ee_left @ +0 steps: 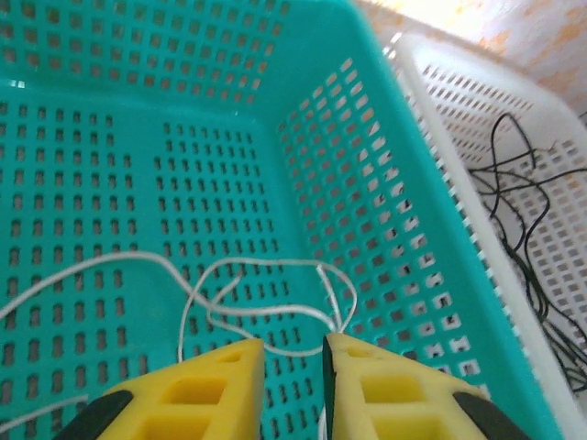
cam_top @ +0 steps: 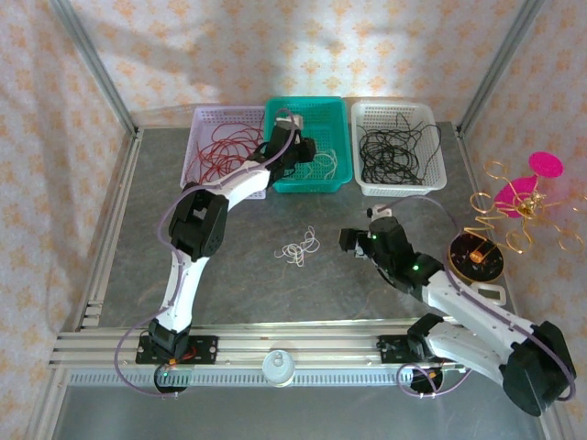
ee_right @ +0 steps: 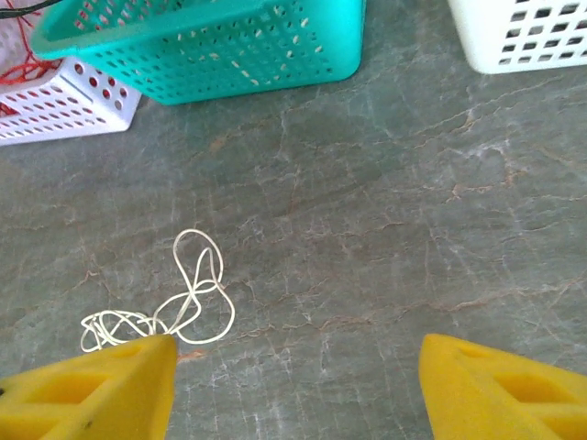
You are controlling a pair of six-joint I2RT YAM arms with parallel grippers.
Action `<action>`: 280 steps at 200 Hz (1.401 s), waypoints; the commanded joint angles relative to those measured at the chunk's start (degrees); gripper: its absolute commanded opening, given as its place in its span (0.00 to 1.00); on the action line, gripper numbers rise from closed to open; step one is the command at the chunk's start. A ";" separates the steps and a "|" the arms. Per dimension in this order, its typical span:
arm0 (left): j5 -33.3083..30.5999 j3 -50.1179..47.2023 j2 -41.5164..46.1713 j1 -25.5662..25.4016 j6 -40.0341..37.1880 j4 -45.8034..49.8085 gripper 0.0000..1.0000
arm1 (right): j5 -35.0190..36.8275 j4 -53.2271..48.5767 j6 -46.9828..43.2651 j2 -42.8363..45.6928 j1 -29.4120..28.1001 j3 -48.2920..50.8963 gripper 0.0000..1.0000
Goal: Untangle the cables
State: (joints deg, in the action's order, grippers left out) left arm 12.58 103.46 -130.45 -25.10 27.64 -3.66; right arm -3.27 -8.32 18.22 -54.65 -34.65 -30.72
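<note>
White thin wire cables (ee_left: 275,263) in teal plastic basket (ee_left: 367,183): strand at 6 o'clock possibly touches barely parted left gripper (ee_left: 293,344), risking drag-out; right gripper (ee_right: 298,341) spread.

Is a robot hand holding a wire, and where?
Nothing looks held. The left gripper stands slightly open over the white cable in the teal basket; the right gripper is open above the table.

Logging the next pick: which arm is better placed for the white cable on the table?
Right: the right hand, open, is close to the white cable; the left hand is over the teal basket.
</note>
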 commanded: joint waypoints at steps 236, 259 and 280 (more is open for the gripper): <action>7.87 -60.44 52.66 -5.49 0.83 3.05 0.35 | -17.40 3.97 3.18 -27.18 0.82 -12.18 0.53; 9.32 -60.78 52.83 -5.49 0.49 3.30 0.35 | -20.89 6.51 4.20 -30.22 0.79 -14.27 0.50; 9.44 -60.75 52.71 -5.51 -0.20 3.68 0.35 | -21.06 8.54 4.92 -32.25 0.82 -15.19 0.49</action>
State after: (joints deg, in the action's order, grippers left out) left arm 20.86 43.05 -78.98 -30.76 28.47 -0.43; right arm -22.15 -3.79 22.20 -85.06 -34.02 -43.48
